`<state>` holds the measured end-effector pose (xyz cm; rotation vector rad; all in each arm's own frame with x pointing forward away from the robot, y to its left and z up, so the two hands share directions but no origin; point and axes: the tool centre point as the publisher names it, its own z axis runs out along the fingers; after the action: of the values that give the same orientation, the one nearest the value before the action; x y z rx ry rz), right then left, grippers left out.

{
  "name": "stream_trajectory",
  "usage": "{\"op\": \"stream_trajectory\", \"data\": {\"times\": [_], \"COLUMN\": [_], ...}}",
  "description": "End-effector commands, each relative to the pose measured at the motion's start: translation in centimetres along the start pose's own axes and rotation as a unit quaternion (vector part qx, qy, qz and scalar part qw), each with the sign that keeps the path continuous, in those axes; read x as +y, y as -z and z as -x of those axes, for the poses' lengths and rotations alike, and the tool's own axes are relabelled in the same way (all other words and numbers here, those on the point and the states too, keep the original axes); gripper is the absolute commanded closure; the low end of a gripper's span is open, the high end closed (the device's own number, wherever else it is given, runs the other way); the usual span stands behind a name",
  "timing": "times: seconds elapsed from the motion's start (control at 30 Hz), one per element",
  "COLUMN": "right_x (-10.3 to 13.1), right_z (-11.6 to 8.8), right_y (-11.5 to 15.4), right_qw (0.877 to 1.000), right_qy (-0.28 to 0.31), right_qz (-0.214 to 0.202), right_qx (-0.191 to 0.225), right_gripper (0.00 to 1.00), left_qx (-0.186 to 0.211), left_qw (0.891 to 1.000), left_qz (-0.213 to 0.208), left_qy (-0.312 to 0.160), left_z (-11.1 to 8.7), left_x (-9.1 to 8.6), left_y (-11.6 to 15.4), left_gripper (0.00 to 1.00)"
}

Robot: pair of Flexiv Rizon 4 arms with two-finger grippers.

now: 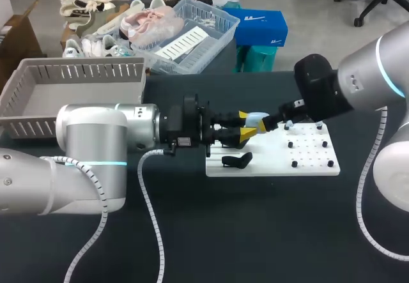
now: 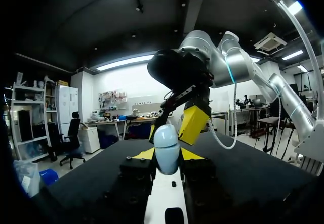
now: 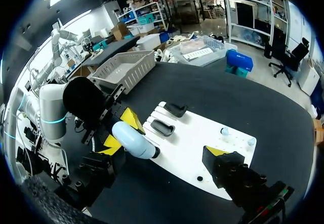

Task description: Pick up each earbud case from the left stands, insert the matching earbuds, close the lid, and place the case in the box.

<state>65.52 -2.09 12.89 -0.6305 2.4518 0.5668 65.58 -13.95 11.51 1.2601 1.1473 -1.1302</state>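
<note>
The pale blue, egg-shaped earbud case (image 1: pixel 257 119) hangs clamped in the left gripper's (image 1: pixel 246 126) jaws over the white board (image 1: pixel 313 166), near its black stands (image 3: pixel 163 128).

Pale blue case (image 2: pixel 166 148) in left gripper (image 2: pixel 167 155)

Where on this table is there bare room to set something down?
Bare table runs along the near edge, in front of the white board. Another strip lies behind the board, right of the box. The board's left end is crowded: the left claw grips the case there, with the right claw open close by.
</note>
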Motion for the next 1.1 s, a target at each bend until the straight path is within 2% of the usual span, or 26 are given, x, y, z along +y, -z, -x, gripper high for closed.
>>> {"op": "stream_trajectory", "data": {"times": [0.03,0.43,0.57,0.67,0.8,0.93,1.1], "right_x": [0.1,-0.2,-0.8,-1.8,-3.4,-5.3,-8.0], "right_z": [0.3,2.0,2.3,2.5,2.5,1.9,0.8], "right_y": [0.0,0.9,1.6,2.7,3.9,4.4,4.1], "right_qw": [1.000,1.000,0.999,0.998,0.994,0.985,0.975], "right_qy": [0.000,0.012,0.017,0.018,0.028,0.041,0.042], "right_qz": [-0.003,-0.015,-0.030,-0.051,-0.099,-0.163,-0.220], "right_qx": [0.000,-0.015,-0.025,-0.034,-0.038,-0.031,-0.010], "right_gripper": [0.00,0.00,0.00,0.00,0.00,0.00,0.00], "left_qx": [0.000,0.000,0.000,0.000,0.000,0.000,0.000], "left_qw": [1.000,1.000,1.000,1.000,1.000,1.000,1.000], "left_qz": [-0.001,-0.001,-0.001,-0.001,-0.001,-0.001,-0.001], "left_qy": [0.000,0.000,0.000,0.000,0.000,0.000,0.000], "left_z": [-0.1,-0.1,-0.1,-0.1,-0.1,-0.1,-0.1], "left_x": [0.0,0.0,0.0,0.0,0.0,0.0,0.0], "left_y": [-0.1,-0.1,-0.1,-0.1,-0.1,-0.1,-0.1], "left_gripper": [1.00,1.00,1.00,1.00,1.00,1.00,1.00]}}
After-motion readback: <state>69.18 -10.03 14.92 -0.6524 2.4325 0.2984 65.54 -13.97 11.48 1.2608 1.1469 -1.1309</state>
